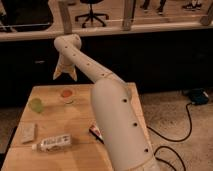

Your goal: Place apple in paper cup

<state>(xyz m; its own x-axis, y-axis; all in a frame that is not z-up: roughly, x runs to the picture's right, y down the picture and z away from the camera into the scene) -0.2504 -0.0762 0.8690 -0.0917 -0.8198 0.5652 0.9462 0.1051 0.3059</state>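
Note:
A white paper cup (67,96) stands on the wooden table (75,120) near its far edge. A red-orange round thing that looks like the apple (66,92) shows in the cup's mouth. My gripper (65,77) hangs from the white arm above the far edge of the table, a little above and behind the cup, pointing down. Its two fingers are spread apart and hold nothing. The arm's thick white forearm (120,125) fills the right front of the view and hides part of the table.
A green round object (35,105) sits left of the cup. A clear bottle (52,142) lies on its side at the front left, with a flat tan packet (27,132) beside it. A red-and-dark item (95,131) is partly hidden by the arm. A dark counter stands behind the table.

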